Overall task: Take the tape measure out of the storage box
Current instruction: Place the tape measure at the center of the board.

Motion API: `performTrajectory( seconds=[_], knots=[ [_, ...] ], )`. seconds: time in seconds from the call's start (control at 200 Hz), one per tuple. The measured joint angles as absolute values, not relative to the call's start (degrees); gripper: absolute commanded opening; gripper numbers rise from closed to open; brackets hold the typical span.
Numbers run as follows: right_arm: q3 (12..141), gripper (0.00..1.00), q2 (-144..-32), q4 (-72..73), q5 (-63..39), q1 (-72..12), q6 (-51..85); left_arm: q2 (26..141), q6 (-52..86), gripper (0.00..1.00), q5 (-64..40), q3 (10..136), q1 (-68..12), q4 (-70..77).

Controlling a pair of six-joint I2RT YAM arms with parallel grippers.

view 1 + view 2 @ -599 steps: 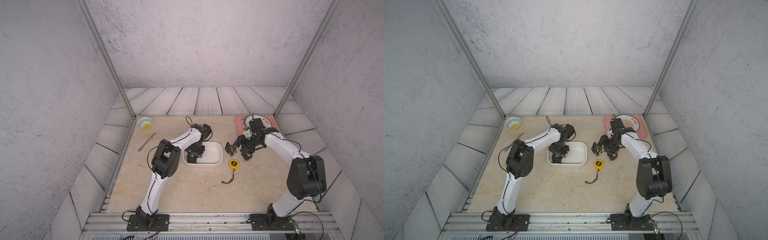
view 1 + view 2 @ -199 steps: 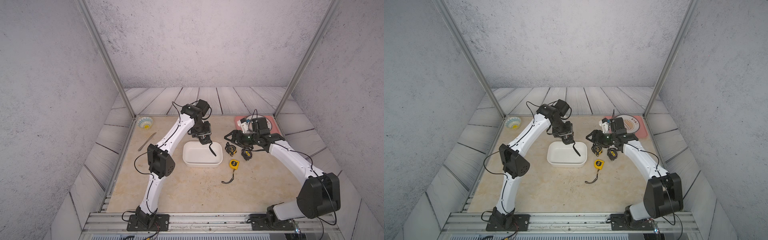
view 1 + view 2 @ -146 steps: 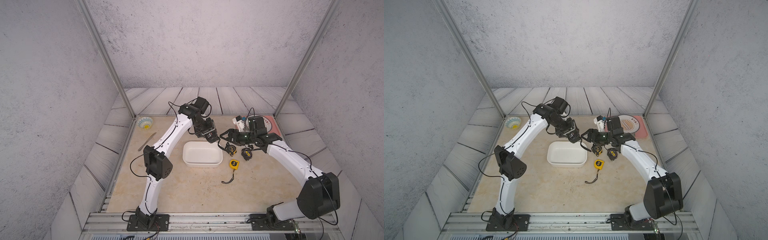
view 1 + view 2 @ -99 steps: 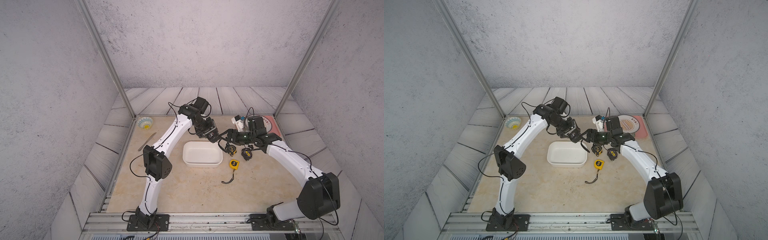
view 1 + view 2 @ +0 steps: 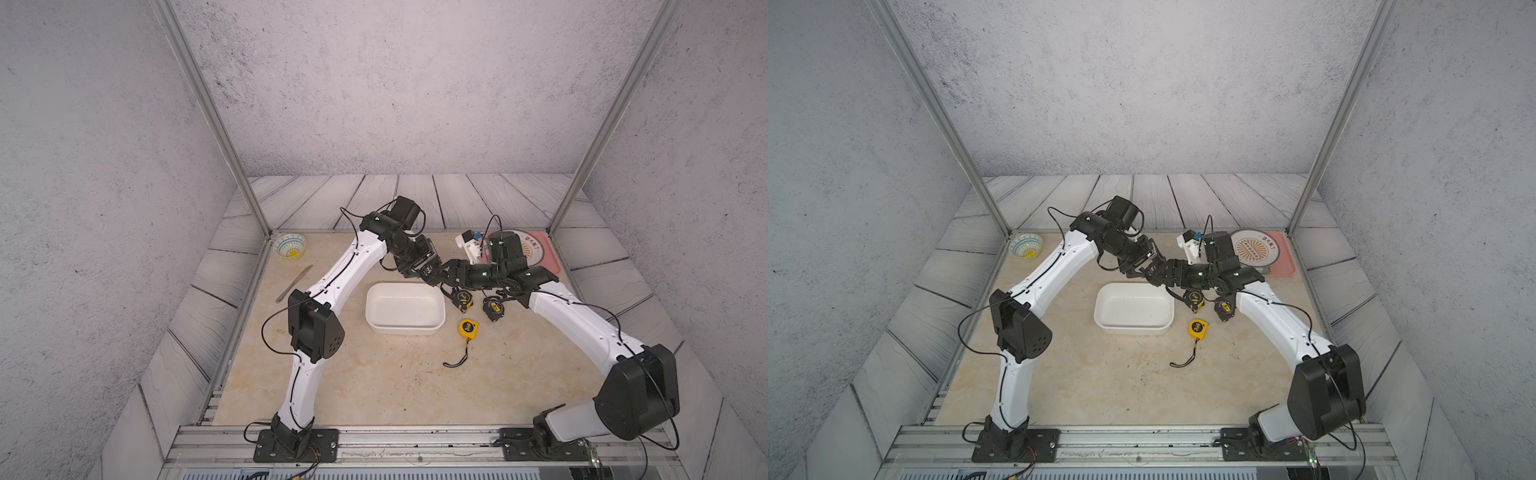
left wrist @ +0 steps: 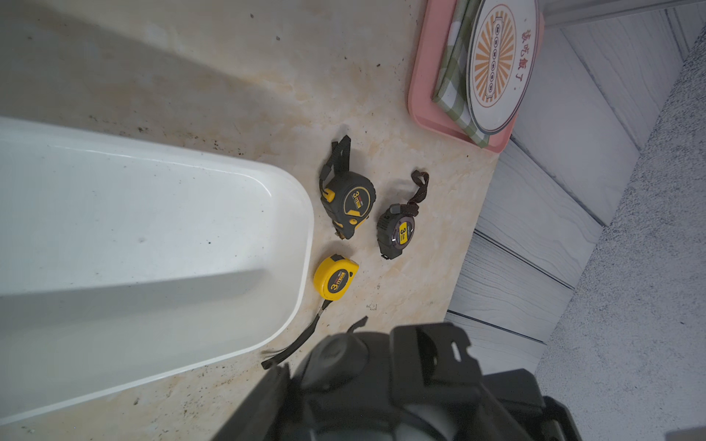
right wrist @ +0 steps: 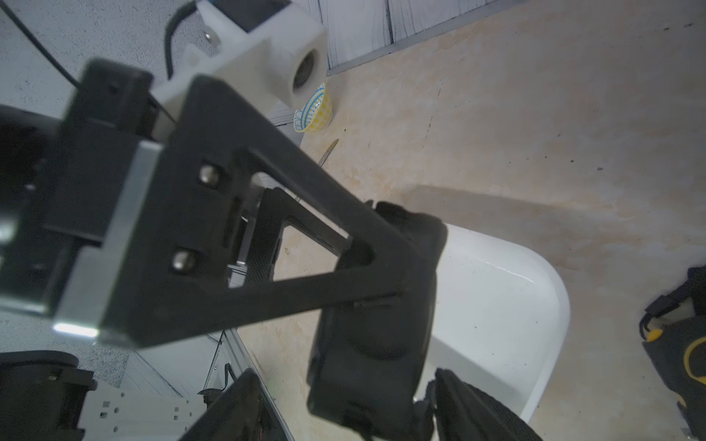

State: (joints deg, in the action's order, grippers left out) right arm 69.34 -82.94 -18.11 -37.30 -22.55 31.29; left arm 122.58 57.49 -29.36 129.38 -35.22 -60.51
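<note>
A: Handover, mid-air. Left gripper (image 5: 428, 272) fingers (image 7: 305, 181) pressed onto the tape measure (image 7: 374, 317), pinching its black casing. It hangs clear of the storage box (image 5: 405, 327), looks to be above the box's far corner on the right arm's side.
B: Right gripper (image 7: 359, 414)?
A: Fingers (image 7: 485, 408) spread, one each side of the casing. Contact, can't tell.
B: Box?
A: Empty. Yellow tape (image 5: 468, 328), black-and-yellow tape (image 5: 462, 299), round black tape (image 5: 493, 309) lie on the table (image 5: 374, 374) just beside it.
B: Risks?
A: Left lets go before right clamps: tape falls, maybe back into the box. Right could also close on left's fingers instead of the casing, since both crowd it. Smooth rounded casing may twist out of a shallow pinch. Wrists are very close, bump likely.
</note>
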Motion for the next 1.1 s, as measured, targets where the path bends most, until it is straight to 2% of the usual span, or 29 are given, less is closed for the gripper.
performTrajectory(
  seconds=[0.215, 0.851, 1.011, 1.101],
  knots=[
    [71.0, 0.59, -82.9, -18.6, -35.0, -22.6, 31.0, 119.7, 60.8, 0.00, -30.7, 124.3, -35.2, -57.1],
    [72.9, 0.53, -85.3, -18.5, -31.2, -23.7, 30.9, 116.4, 67.4, 0.00, -33.9, 117.7, -35.1, -48.1],
    [73.4, 0.45, -86.1, -18.5, -30.6, -23.9, 31.4, 116.2, 67.8, 0.00, -33.7, 117.0, -35.0, -47.2],
    [73.7, 0.28, -86.6, -18.5, -30.2, -24.0, 31.5, 116.1, 68.1, 0.00, -33.6, 116.5, -34.9, -46.5]
  ],
)
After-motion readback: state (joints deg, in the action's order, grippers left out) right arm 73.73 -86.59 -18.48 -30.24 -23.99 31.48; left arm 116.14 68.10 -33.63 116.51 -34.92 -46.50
